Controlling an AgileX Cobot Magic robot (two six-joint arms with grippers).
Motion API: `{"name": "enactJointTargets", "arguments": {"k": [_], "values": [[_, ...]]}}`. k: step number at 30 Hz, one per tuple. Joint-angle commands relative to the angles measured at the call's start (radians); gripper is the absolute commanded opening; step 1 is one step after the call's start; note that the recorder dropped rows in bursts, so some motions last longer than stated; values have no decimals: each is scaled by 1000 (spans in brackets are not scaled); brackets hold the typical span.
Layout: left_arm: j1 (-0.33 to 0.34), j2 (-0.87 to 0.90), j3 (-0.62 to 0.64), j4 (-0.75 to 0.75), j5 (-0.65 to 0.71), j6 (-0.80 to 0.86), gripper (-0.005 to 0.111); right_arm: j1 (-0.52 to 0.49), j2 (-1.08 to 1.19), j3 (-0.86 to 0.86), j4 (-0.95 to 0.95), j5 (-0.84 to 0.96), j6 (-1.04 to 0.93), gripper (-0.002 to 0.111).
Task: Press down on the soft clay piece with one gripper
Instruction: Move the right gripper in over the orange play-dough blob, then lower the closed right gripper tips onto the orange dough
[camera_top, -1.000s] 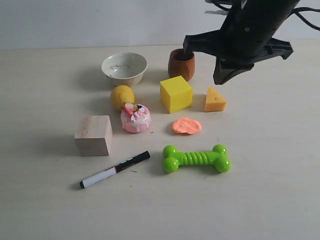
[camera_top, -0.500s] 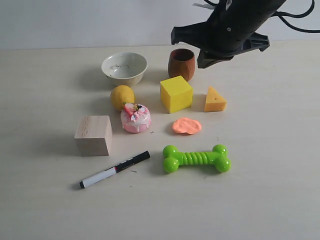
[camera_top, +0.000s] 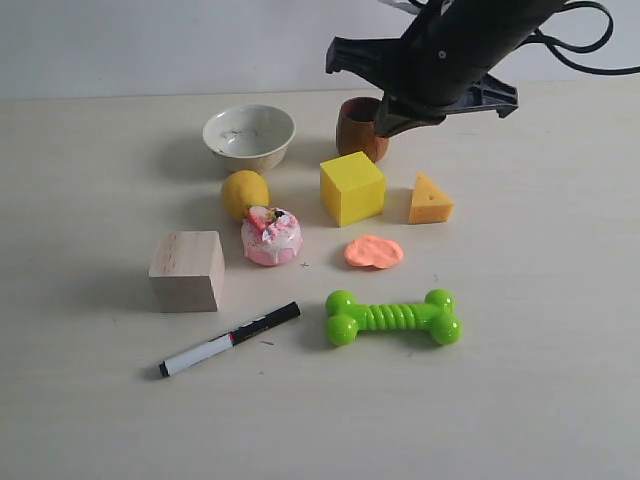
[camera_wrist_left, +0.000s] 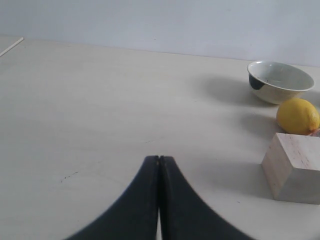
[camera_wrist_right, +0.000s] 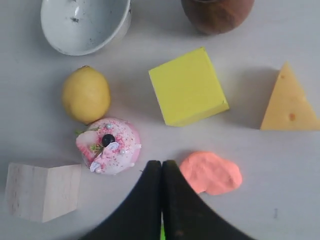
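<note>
The soft clay piece (camera_top: 374, 252) lies flat on the table (camera_top: 540, 300), a salmon-orange blob with shallow dents in its top, roughly in the middle of the spread of things. It touches none of them. The yellow cube (camera_top: 352, 187) stands just beyond it on the far side. The cheese wedge (camera_top: 430, 200) sits far-right of it, the pink-and-white toy cake (camera_top: 271, 236) to its left, and the green bone toy (camera_top: 393, 317) on its near side.

The right gripper (camera_wrist_right: 161, 167) has its two black fingers pressed together with nothing between them. In the exterior view its arm hangs high over the far part of the table, in front of the brown cup (camera_top: 358, 125) and clear of the clay. In its wrist view the joined tips show between the cake and the clay.

The left gripper (camera_wrist_left: 159, 161) is likewise pressed together and empty, over bare table.

Farther left are a lemon (camera_top: 244, 193) and a white bowl (camera_top: 249, 133) beyond it. A wooden block (camera_top: 187, 270) stands nearer, and a marker (camera_top: 230, 339) lies nearest of all.
</note>
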Motion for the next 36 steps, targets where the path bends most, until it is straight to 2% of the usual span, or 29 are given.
{"name": "enactJointTargets", "arguments": {"k": [1, 8, 14, 36], "values": [[-6, -7, 0, -8, -8, -3, 0, 3, 68, -21, 3, 71, 52, 0], [-6, -7, 0, -8, -8, -3, 0, 3, 176, -118, 1, 206, 86, 0], [-6, -7, 0, -8, -8, -3, 0, 3, 214, -127, -2, 275, 86, 0], [-6, -7, 0, -8, -8, -3, 0, 7, 310, -127, 1, 235, 101, 0]]}}
